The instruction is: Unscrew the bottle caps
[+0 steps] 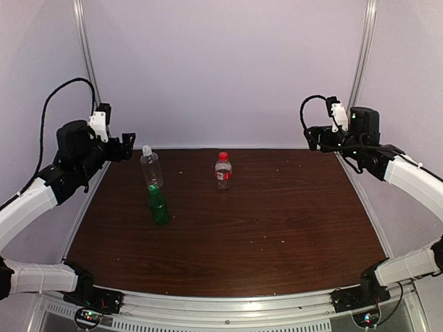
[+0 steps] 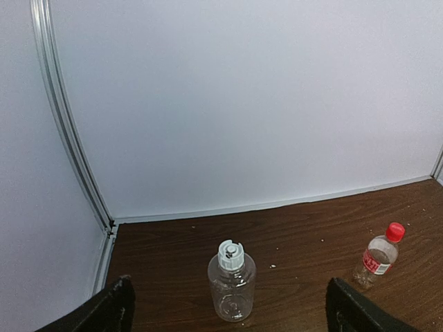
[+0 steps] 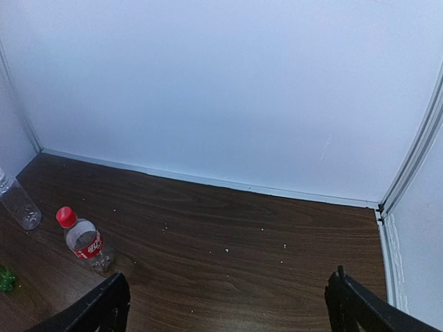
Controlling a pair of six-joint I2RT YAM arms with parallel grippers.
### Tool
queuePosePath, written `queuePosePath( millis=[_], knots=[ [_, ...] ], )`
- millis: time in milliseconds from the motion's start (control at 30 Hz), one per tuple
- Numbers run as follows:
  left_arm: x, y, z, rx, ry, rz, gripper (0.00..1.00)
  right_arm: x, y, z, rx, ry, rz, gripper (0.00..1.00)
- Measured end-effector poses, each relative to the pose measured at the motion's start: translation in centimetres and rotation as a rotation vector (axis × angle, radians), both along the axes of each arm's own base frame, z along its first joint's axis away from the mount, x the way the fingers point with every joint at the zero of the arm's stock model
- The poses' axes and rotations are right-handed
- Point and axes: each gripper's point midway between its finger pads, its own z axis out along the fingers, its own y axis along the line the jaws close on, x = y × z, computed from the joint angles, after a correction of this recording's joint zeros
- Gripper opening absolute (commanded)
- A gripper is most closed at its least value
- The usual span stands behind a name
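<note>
Three bottles stand on the left half of the brown table [image 1: 277,221]. The tall clear bottle [image 1: 151,170] has a white cap [image 1: 147,149]. Just in front of it is the green bottle [image 1: 159,206] with its green cap [image 1: 153,187]. The short red-label bottle [image 1: 223,174] carries a red cap [image 1: 223,156]. My left gripper [image 1: 129,146] hangs open, high at the table's left edge, apart from the clear bottle [image 2: 232,290] and its white cap [image 2: 231,255]. My right gripper [image 1: 311,137] hangs open at the back right, far from the red-label bottle [image 3: 88,245].
White walls with metal corner posts [image 1: 86,55] close in the table at the back and sides. Small pale crumbs [image 3: 228,250] are scattered over the wood. Both arm bases [image 1: 90,297] sit at the near edge.
</note>
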Motion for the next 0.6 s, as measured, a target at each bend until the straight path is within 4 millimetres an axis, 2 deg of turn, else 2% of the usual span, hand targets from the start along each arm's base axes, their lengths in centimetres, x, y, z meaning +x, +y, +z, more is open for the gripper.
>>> queuePosePath(
  millis=[600],
  knots=[
    [-0.27,0.43,0.56,-0.001,-0.016,0.018,0.98,-0.34,0.36,0.68,0.016,-0.017,0.023,1.00]
  ],
)
